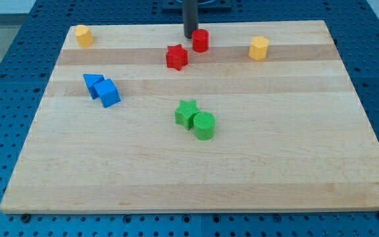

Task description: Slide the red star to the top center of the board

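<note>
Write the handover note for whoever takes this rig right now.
My tip is at the board's top center, just left of the red cylinder, close beside it or touching.
The red star lies below and left of my tip, apart from it.
Done: nothing visible; the star is near but not at top center.
Left: get below the star and push it up, avoiding the red cylinder.

Tabletop (pixel 196 178): pale matt wood, visible grain. Green cylinder (pixel 204 125) and green star (pixel 187 112): ridged plastic. Rod (pixel 191 16): dark, smooth.
</note>
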You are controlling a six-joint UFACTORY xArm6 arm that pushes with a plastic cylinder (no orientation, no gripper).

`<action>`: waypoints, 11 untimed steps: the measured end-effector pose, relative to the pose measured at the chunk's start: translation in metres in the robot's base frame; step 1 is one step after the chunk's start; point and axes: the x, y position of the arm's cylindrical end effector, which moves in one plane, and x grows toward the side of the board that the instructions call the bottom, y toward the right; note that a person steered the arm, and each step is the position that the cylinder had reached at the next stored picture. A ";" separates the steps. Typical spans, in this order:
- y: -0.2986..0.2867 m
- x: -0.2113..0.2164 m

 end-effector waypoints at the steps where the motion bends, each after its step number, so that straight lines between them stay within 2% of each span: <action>1: 0.027 0.032; 3: 0.039 0.106; 6: -0.044 0.117; 9: -0.048 0.049; 11: -0.082 0.003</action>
